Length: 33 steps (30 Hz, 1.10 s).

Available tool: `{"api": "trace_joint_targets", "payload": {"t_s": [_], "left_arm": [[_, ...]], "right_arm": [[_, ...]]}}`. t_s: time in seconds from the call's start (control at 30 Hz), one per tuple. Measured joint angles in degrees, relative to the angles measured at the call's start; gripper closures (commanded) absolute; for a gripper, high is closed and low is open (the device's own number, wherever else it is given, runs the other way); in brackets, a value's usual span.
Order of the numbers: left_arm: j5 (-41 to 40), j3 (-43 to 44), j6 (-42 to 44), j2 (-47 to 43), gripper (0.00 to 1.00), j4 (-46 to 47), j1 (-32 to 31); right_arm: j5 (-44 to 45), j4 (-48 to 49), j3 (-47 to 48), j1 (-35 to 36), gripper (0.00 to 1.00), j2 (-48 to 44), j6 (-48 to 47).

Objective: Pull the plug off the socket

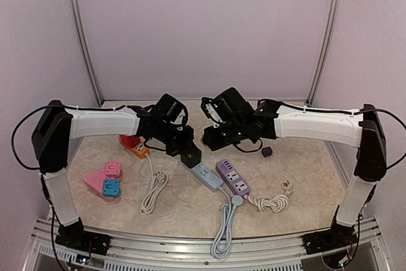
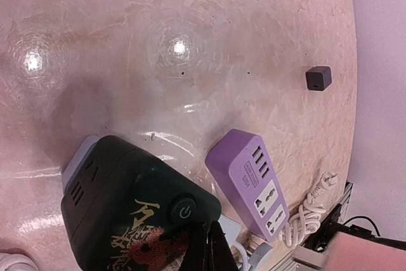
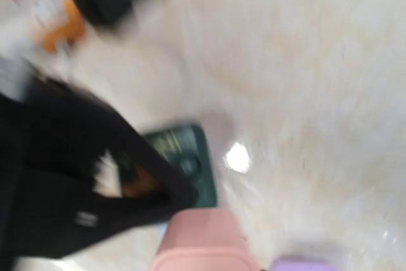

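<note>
At desk (image 1: 304, 166) centre, left pincer (image 1: 185, 143), tips together, above dark green block plug (image 2: 127, 207) on grey socket strip (image 1: 208, 177). Right pincer (image 1: 208, 136): blurred, mostly closed.

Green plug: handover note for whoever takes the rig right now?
Left gripper: down at the near edge of the dark green plug; shut.
Right gripper: off the table beside the left one; its wrist view is blurred, but it is mostly closed.
The plug looks seated on the end of the grey-blue power strip, with the purple strip lying alongside.
Done: approach only.
Left: probably steady the strip, grip the plug and pull it free.
</note>
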Motion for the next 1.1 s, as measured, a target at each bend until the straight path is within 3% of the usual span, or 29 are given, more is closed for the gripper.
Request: {"api": "trace_joint_targets", "payload": {"t_s": [0.23, 0.4, 0.57, 0.8, 1.1], "left_arm": [[-2.6, 4.3, 2.0, 0.0, 0.99, -7.1, -0.6], [-6.7, 13.8, 5.3, 2.1, 0.95, -20.9, -0.8], [-8.7, 20.9, 7.3, 1.5, 0.94, -25.9, -0.9], [-10.2, 16.9, 7.6, -4.4, 0.94, -28.9, -1.0], [-11.6, 8.1, 6.4, -12.0, 0.93, -30.5, -0.5]], "right_arm": [[-2.6, 4.2, -3.0, -4.2, 1.00, -7.2, 0.1], [-7.7, 6.7, -7.0, -14.6, 1.00, -5.9, 0.2], [-13.1, 10.7, -7.9, -23.0, 0.95, -3.2, 0.6], [-24.0, 16.8, -8.9, -30.5, 0.81, 1.3, 2.1], [-31.6, 20.2, -9.0, -34.0, 0.77, 8.7, 3.3]]}}
